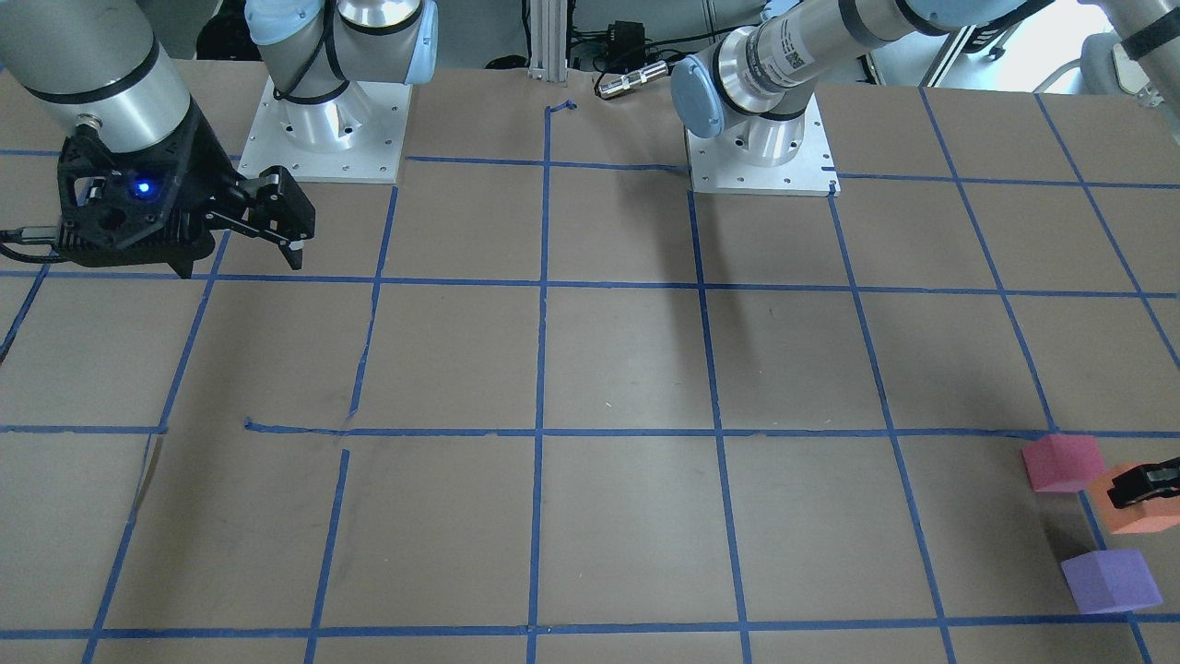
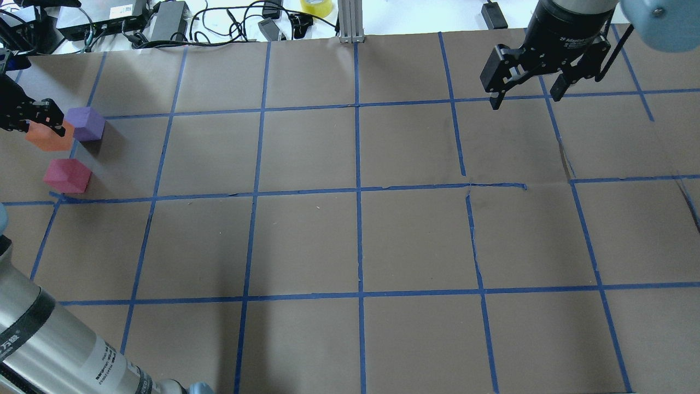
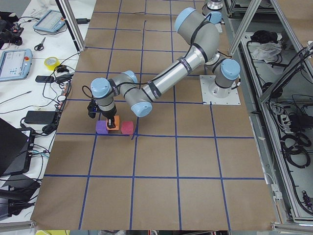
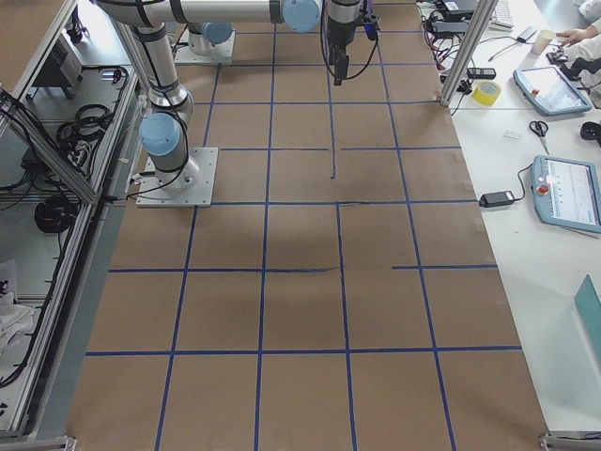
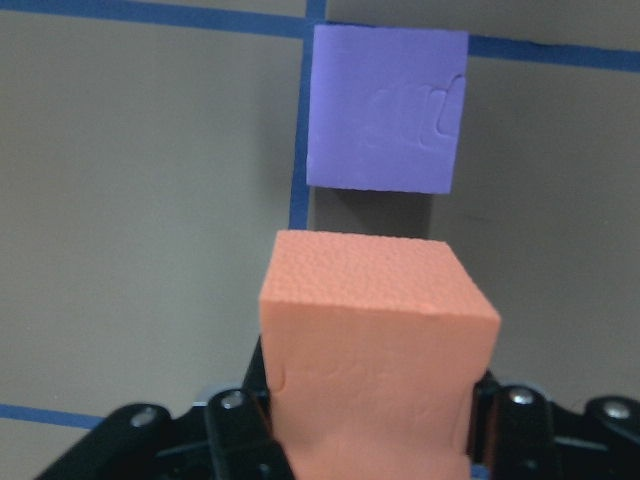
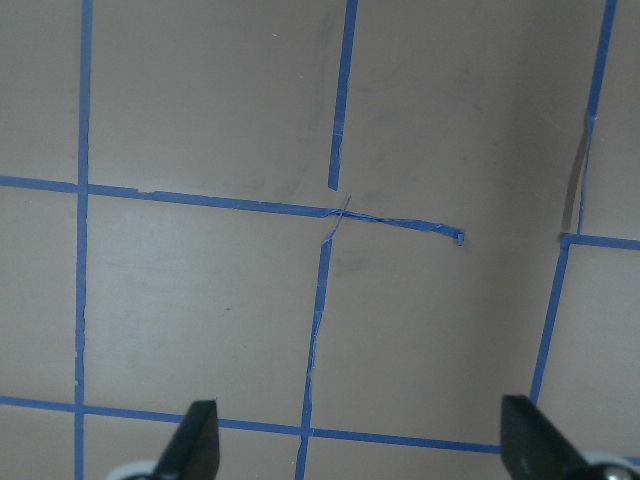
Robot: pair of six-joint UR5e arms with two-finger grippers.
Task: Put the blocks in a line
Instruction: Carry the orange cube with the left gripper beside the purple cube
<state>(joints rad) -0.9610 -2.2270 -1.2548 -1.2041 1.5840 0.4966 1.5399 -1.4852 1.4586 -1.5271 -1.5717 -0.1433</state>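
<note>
Brown, matte, paper-like bench point(image 2: 306, 241) ruled into squares by blue tape lines point(image 2: 359, 246), the tape wrinkled and torn in places. Two jointed arms of silvery tube with pale blue caps: the left arm point(image 3: 166, 81) reaches out to the bench's end, the right arm point(image 4: 155, 66) to the opposite end. Right tool point(image 2: 526, 98), black, hangs above the bench with its two fingers spread wide and nothing between them; all three blocks lie well apart from it, across the bench. Left tool point(image 5: 370, 440), black, has its fingers closed against opposite sides of the orange block point(image 5: 375, 340), a matte foam cube with a finely pebbled top face and slightly uneven side; this cube is raised clear of the bench. Purple block point(image 5: 385, 105), a smooth matte cube of equal size with faint embossed marks on its top, lies just ahead of the left tool's fingertips, beyond the held cube, separated from it by a narrow shadowed gap and sitting over a tape line. Pinkish-red block point(image 2: 66, 175), likewise a matte cube, lies just beside the left tool, off to one side of the held cube, near a tape crossing.
</note>
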